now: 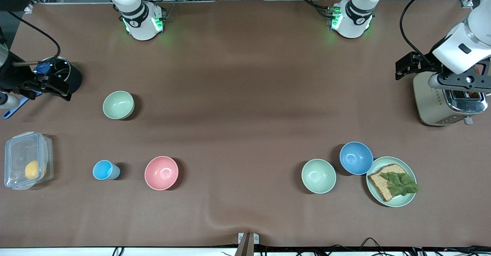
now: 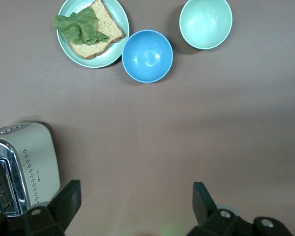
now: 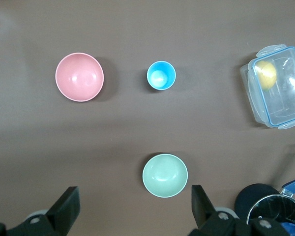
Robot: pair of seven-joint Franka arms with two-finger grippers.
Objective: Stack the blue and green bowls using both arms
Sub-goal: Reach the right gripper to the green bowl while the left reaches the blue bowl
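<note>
The blue bowl [image 1: 356, 157] [image 2: 147, 55] stands upright toward the left arm's end of the table, between a paler mint-green bowl [image 1: 318, 175] [image 2: 205, 23] and a plate. The green bowl [image 1: 118, 105] [image 3: 164, 175] stands upright toward the right arm's end, farther from the front camera than the pink bowl [image 1: 161, 172]. My left gripper [image 1: 408, 66] [image 2: 136, 189] hangs open and empty over bare table beside the toaster. Above the table by a black pot, my right gripper [image 1: 50, 87] [image 3: 133, 194] is open and empty too. Neither gripper touches a bowl.
A green plate [image 1: 399, 202] with bread and lettuce touches the blue bowl's side. A toaster [image 1: 433, 106] sits under the left arm. A light-blue cup [image 1: 104, 170], a clear lidded box [image 1: 27, 160] and a black pot [image 1: 71, 75] stand at the right arm's end.
</note>
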